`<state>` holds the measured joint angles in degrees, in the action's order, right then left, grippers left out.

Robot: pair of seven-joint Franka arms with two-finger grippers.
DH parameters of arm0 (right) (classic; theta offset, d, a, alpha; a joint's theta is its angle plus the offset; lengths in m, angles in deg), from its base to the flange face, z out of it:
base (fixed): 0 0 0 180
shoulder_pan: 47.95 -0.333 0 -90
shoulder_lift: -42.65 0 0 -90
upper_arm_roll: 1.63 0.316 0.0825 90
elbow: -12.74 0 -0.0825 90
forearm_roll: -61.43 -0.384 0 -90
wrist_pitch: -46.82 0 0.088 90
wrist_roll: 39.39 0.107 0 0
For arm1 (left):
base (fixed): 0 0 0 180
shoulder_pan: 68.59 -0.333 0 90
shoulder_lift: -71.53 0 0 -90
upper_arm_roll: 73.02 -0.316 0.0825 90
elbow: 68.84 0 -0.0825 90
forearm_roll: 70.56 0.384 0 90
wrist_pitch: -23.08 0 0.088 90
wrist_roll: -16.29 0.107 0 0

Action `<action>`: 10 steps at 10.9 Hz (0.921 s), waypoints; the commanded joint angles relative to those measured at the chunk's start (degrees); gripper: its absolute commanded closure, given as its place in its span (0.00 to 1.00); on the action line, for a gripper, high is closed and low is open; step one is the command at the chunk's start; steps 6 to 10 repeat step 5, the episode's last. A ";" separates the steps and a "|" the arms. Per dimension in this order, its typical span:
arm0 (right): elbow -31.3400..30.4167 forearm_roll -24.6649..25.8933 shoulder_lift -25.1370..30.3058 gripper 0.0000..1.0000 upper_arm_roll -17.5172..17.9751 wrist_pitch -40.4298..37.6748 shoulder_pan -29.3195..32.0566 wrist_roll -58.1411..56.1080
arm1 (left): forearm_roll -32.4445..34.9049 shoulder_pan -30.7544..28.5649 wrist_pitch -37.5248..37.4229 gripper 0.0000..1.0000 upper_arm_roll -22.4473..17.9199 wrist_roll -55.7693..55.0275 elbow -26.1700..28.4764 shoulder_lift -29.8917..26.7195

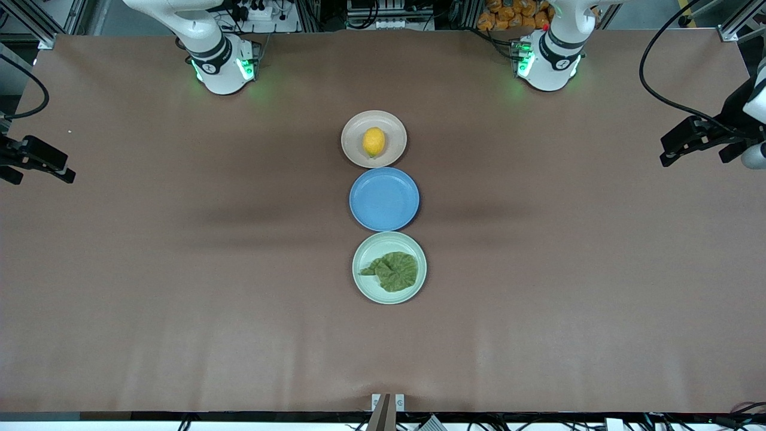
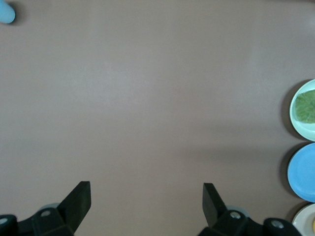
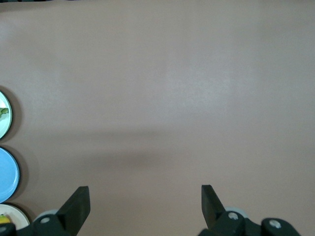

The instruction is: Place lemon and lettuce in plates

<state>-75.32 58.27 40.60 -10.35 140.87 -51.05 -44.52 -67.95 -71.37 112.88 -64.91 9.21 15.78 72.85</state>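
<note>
The yellow lemon [image 1: 373,142] lies in the beige-pink plate [image 1: 354,134], the plate nearest the robots' bases. The green lettuce [image 1: 395,270] lies flat in the mint plate [image 1: 383,297], the one nearest the front camera. My left gripper [image 1: 664,151] is open and empty over the table's edge at the left arm's end; its wrist view [image 2: 146,191] shows bare table between the fingers and the lettuce [image 2: 307,107] at the frame's edge. My right gripper [image 1: 45,170] is open and empty over the right arm's end of the table, as its wrist view [image 3: 145,194] shows.
A blue plate [image 1: 384,199] sits empty between the two other plates, almost touching both. The three plates form a line down the table's middle. A small pale blue thing [image 2: 6,12] shows at a corner of the left wrist view.
</note>
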 commanded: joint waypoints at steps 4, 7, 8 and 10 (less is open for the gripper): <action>0.70 -0.71 -0.23 0.00 -0.07 -1.50 -0.41 0.74 | -2.52 0.23 -1.38 0.00 0.94 3.91 0.02 -0.53; 0.70 -0.71 -0.32 0.00 -0.07 -1.50 -0.50 0.83 | -2.87 0.15 -1.38 0.00 0.94 3.91 0.02 -0.62; 0.70 -0.71 -0.32 0.00 -0.07 -1.50 -0.50 0.83 | -2.87 0.15 -1.38 0.00 0.94 3.91 0.02 -0.62; 0.70 -0.71 -0.32 0.00 -0.07 -1.50 -0.50 0.83 | -2.87 0.15 -1.38 0.00 0.94 3.91 0.02 -0.62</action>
